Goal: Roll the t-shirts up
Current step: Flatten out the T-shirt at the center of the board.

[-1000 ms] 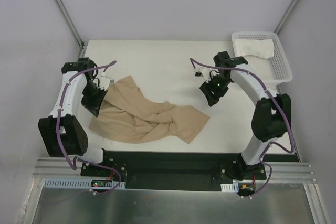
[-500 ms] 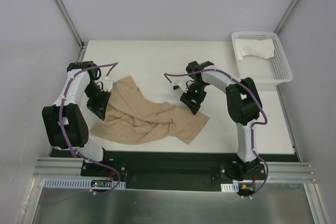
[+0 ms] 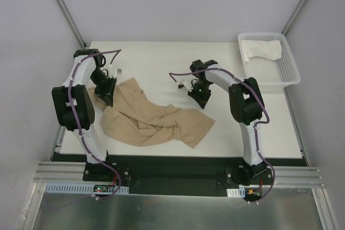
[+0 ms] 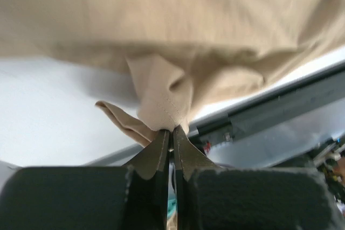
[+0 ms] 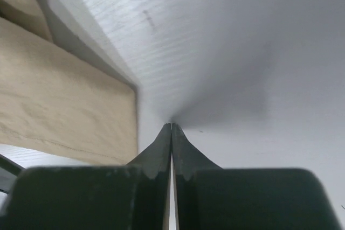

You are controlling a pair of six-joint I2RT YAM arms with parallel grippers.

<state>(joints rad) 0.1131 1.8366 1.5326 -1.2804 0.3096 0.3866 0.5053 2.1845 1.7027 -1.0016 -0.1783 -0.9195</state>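
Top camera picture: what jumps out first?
A crumpled tan t-shirt sprawls mid-table, with the left gripper pinching its edge. The right gripper, jaws shut on nothing, touches bare table beside it. A white t-shirt lies in the basket at the far right corner.

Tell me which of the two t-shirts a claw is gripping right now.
The tan t-shirt, crumpled on the table: the left claw pinches a fold of it. The white t-shirt lies untouched in the basket.

Lab: white enclosure (image 3: 161, 4), aluminium rails (image 3: 172, 185)
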